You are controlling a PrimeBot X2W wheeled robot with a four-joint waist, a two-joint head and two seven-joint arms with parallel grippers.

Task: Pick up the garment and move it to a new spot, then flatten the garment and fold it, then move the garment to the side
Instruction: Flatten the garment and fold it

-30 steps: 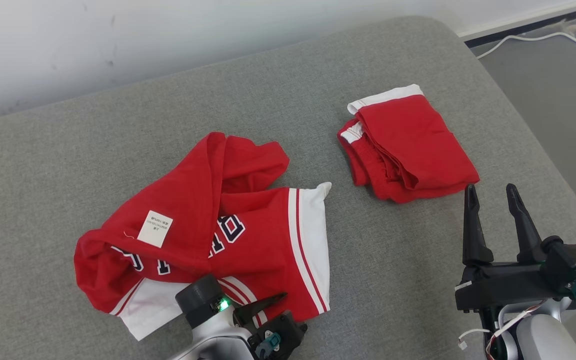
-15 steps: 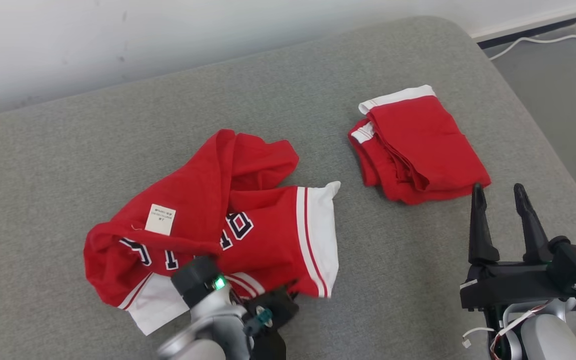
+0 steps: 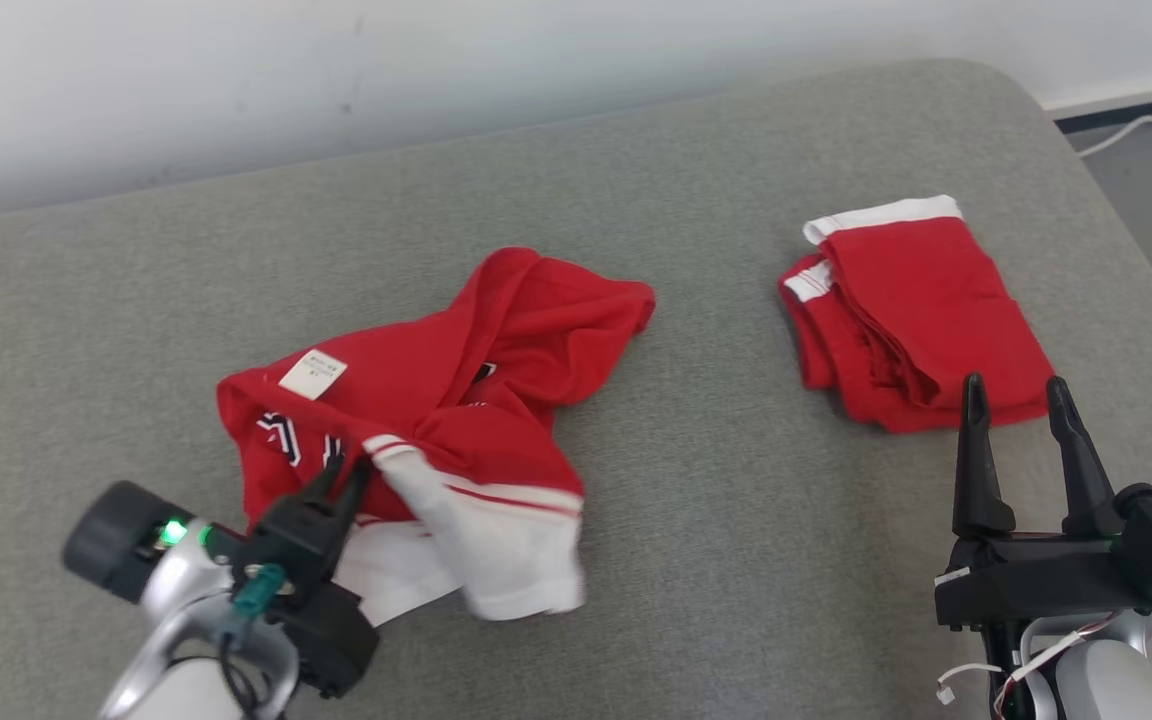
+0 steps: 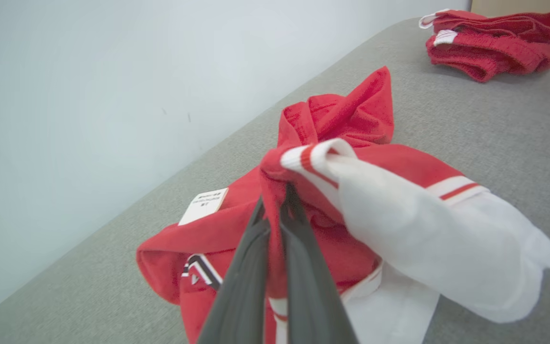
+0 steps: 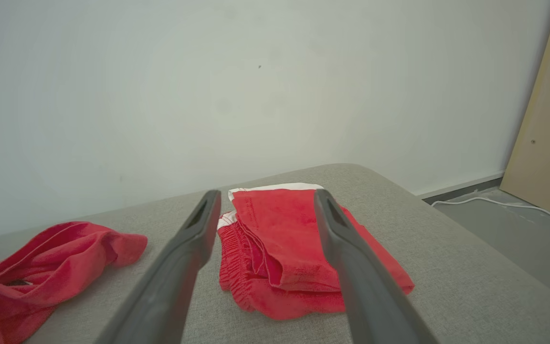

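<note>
Pickup stage, by the look of it: step one of the job, the grab-and-move part. The left tool (image 3: pixel 348 470) is pinched shut on a bunched fold of the red shirt (image 3: pixel 456 400), right where the red meets the white striped trim. In the left wrist view the two fingers (image 4: pixel 256 239) are pressed together with cloth squeezed between them, and the white band flops over to the right of the grip.

The shirt sits crumpled on the near-left part of the grey cushion (image 3: pixel 696 500), inside out in places, with its label (image 3: pixel 313 373) showing at the far-left side of the heap. Most of it seems to rest on the cushion, with only the pinched bit raised. None of it is flat or folded yet.

The right tool (image 3: pixel 1014 385) hangs at the near right with its fingers spread wide and nothing in them, just on the near side of the folded red shorts (image 3: pixel 926 300), which lie well apart from the shirt.

Next move probably calls for a pull of the pinched trim to the left, with the rest of the shirt still on the cushion. That way looks like the best bet, away from the shorts so the two reds don't get tangled. One pinch on a fold looks a bit thin for a floppy shirt, and the right tool will likely be needed to spread it out.
</note>
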